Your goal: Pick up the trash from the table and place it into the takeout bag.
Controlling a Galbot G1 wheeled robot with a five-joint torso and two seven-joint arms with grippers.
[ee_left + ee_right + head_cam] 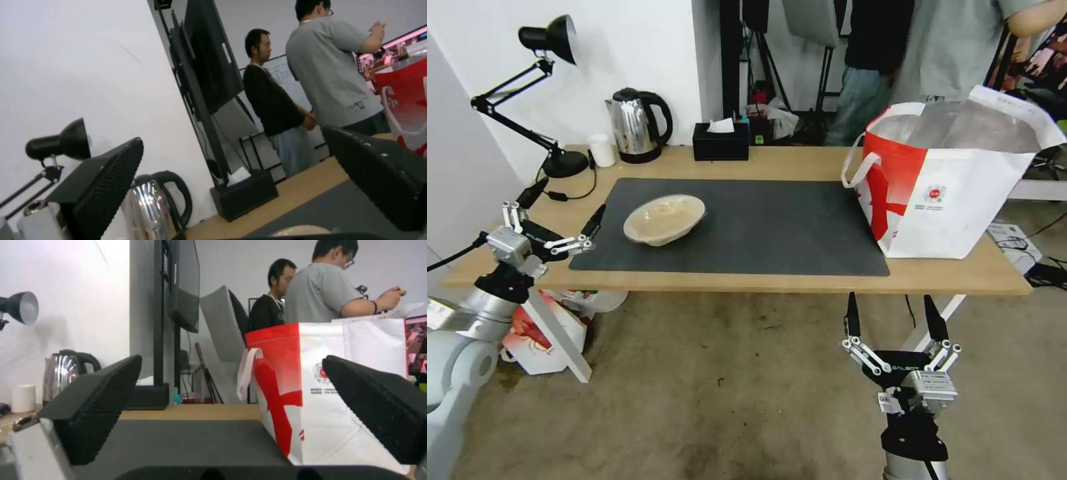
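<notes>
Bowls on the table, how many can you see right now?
1: a beige bowl on the mat's left part, near the left gripper. Others may be hidden inside the bag.

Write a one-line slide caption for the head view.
Left claw, open, nears the beige bowl on the mat; right claw open in front of the table by the bag.

Even, bright indoor light w/ soft shadows, glare on kettle (635, 127), wrist views soft, fingers blurred close-up.
</notes>
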